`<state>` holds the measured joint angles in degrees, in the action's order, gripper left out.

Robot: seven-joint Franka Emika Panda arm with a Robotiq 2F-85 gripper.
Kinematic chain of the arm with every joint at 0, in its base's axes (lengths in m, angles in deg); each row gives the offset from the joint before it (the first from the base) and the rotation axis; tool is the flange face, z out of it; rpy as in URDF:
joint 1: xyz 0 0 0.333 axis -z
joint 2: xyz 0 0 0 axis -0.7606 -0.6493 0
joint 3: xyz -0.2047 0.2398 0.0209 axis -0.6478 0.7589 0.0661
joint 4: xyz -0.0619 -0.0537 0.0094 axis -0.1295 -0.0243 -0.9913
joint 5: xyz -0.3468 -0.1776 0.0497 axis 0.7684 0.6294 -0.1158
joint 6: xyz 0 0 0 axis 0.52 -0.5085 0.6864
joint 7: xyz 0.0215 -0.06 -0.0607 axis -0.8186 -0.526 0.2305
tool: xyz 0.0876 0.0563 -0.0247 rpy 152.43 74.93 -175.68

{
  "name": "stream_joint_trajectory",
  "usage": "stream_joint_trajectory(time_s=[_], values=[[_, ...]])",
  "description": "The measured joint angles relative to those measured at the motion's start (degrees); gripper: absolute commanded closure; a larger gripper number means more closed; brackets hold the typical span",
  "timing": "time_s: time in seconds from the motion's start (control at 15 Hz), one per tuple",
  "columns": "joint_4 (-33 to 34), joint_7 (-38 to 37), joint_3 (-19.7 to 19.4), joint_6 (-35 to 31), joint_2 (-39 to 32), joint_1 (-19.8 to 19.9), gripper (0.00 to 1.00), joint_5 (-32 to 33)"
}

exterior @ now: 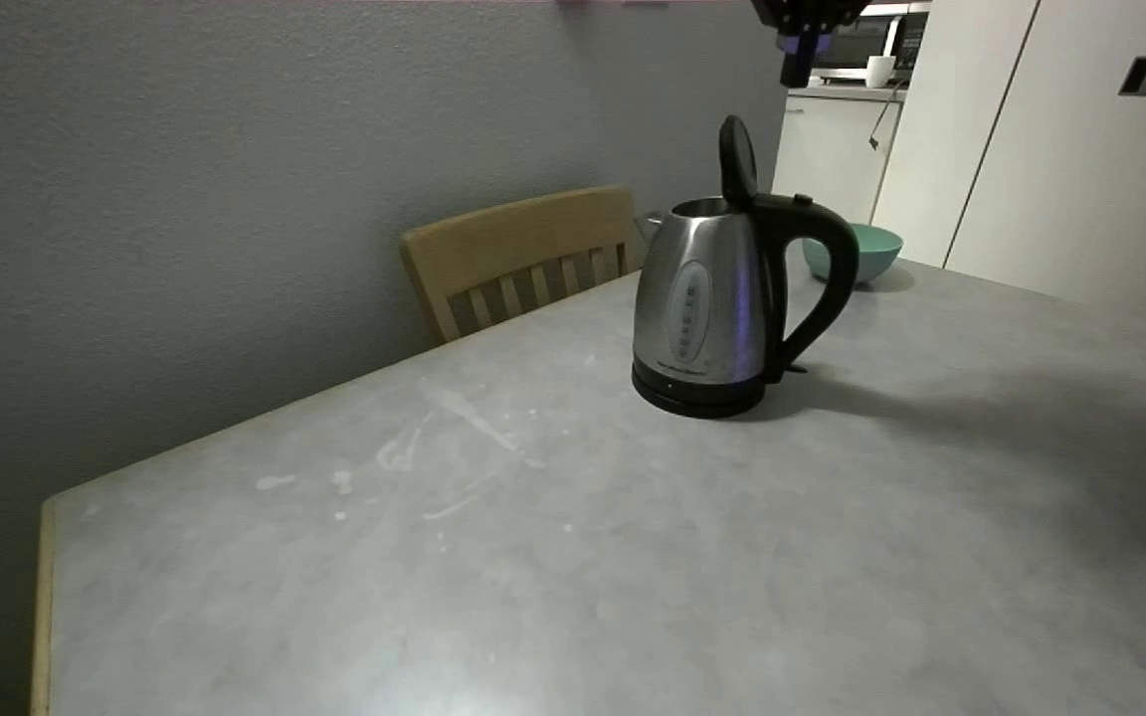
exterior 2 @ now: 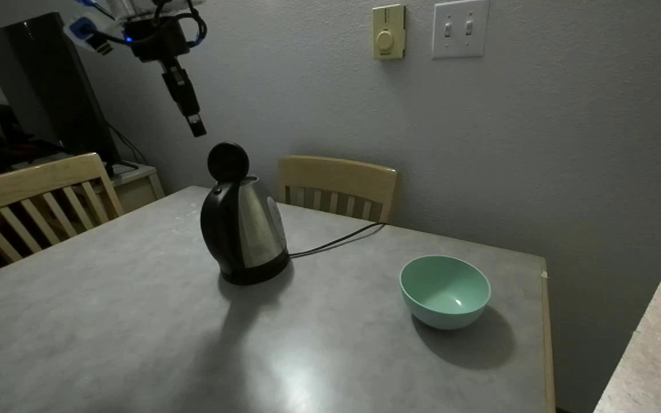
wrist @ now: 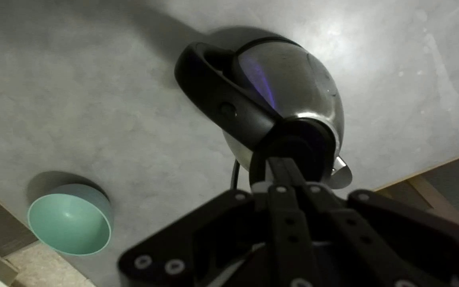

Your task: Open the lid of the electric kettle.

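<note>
Grey wall (exterior 2: 537, 143) backs a pale table (exterior 2: 107, 298) edged in wood. One chair (exterior 2: 336, 183) stands on the wall side; another chair (exterior 2: 43, 201) stands at the far left of an exterior view, with a dark screen (exterior 2: 38, 74) beyond it. High on the wall are a yellow dial box (exterior 2: 389, 31) and a switch plate (exterior 2: 461, 28).

The kettle (exterior: 702, 308) stands upright on the table, its long axis vertical, its black base ring (exterior: 697, 393) down flat. In an exterior view the spout (exterior: 649, 225) points left, on the chair's side, and the handle (exterior: 837, 278) loops out to the right. Seen in the wrist view, the line from handle to spout slants from upper left to lower right, the spout toward the table's edge. The lid (exterior: 736, 164) is up in both exterior views: it stands on edge at the handle side of the mouth (exterior: 700, 207), close to vertical, its disc set crosswise to that line.

The gripper (wrist: 284, 171) hangs above the kettle on the handle side, apart from the lid, pointing down. Its fingers (wrist: 291, 227) are drawn together, side by side, and hide part of the lid in the wrist view.

A cord (exterior 2: 339, 244) runs from beside the base ring to the table's edge near the chair. A green bowl (exterior 2: 445, 292) sits upright, well apart from the kettle.
</note>
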<state>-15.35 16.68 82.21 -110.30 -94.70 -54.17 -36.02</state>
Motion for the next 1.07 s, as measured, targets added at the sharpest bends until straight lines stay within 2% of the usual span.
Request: stream_joint_trajectory(time_s=[0.13,0.2,0.33,0.87,1.0,1.07], values=[[-0.18,0.00,0.10,-0.15,0.69,0.00,0.96,0.00],[-0.20,0.00,0.13,-0.20,0.83,0.00,0.73,0.00],[-0.21,-0.03,0.16,-0.33,0.87,0.00,0.69,0.00],[-0.30,-1.38,0.35,-0.49,0.88,0.00,0.12,-0.25],[-0.31,-2.59,0.41,-0.60,0.88,0.00,0.01,-0.48],[-0.32,-3.17,0.46,-0.73,0.88,0.00,0.00,-0.61]])
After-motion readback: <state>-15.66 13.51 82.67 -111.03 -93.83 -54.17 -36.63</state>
